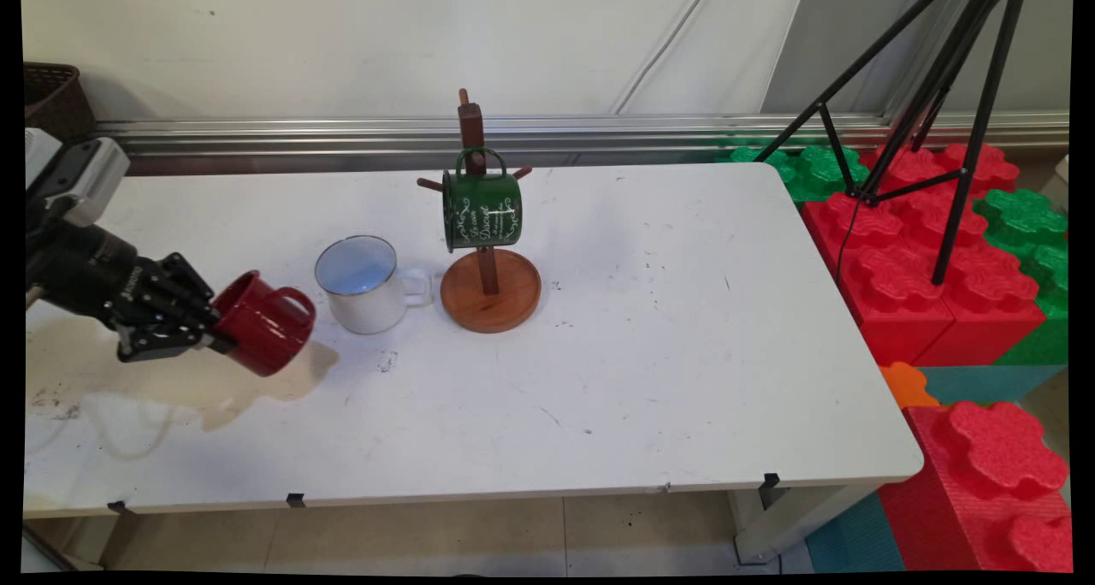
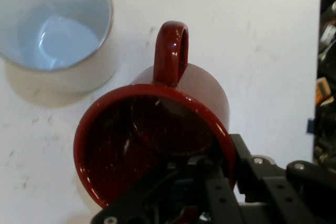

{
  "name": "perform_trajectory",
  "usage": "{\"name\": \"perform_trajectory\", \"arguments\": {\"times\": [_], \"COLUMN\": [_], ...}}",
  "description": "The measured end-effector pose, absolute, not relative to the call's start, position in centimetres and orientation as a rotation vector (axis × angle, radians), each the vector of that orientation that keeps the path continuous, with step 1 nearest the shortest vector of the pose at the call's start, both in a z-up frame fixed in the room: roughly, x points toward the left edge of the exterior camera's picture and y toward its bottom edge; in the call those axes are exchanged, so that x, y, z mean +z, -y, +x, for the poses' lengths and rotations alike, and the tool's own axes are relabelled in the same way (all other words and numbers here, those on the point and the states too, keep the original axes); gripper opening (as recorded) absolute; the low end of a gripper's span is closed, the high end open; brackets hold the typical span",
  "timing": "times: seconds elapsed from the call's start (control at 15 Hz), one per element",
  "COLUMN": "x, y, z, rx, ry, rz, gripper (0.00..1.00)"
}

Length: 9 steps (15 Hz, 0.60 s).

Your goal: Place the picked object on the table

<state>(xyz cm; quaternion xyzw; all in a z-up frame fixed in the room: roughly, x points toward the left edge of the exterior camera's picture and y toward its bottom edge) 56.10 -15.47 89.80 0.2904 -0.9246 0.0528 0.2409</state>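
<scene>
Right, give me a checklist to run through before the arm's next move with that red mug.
1. Grip: gripper clamps the red mug by its rim, one finger inside, one outside: ok.
2. Mug off the table, tilted, shadow beneath: ok.
3. Red mug empty inside: ok in the hand view.
4. Gap to the white mug: apart but close: ok, watch it.
5. Free peg on the mug stand: the green mug takes one, side pegs look bare: ok.
6. Firmness of the grip: cannot tell.
</scene>
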Motion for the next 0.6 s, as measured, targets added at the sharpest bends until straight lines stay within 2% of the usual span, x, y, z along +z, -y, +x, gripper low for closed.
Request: {"name": "perform_trajectory", "arguments": {"times": [0.6], "x": [89.9], "y": [16.0], "z": [59.7], "rx": [0.241], "ry": [2.658], "rz": [0.833], "gripper": [0.0]}}
